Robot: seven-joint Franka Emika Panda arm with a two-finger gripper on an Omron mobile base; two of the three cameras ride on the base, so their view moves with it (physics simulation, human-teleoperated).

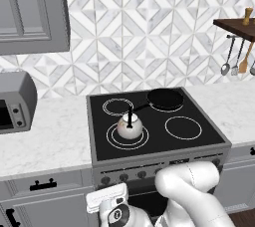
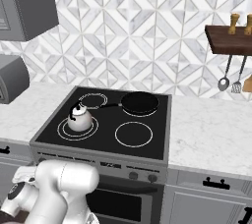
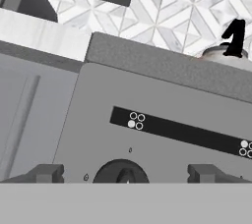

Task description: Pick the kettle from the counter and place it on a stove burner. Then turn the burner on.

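Kettle [image 1: 129,127] upright on stove burner [image 1: 112,140], handle vertical

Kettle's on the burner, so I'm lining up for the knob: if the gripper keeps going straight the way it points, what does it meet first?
Most likely the dark round stove knob, which sits between the fingertips of the gripper on the grey stove front panel. How far off it is, the hand view doesn't settle.

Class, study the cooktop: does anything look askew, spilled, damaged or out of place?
Nothing stands out. The kettle sits upright inside the largest double-ring burner, the frying pan lies flat on a rear burner, and the black glass shows no spill or crack.
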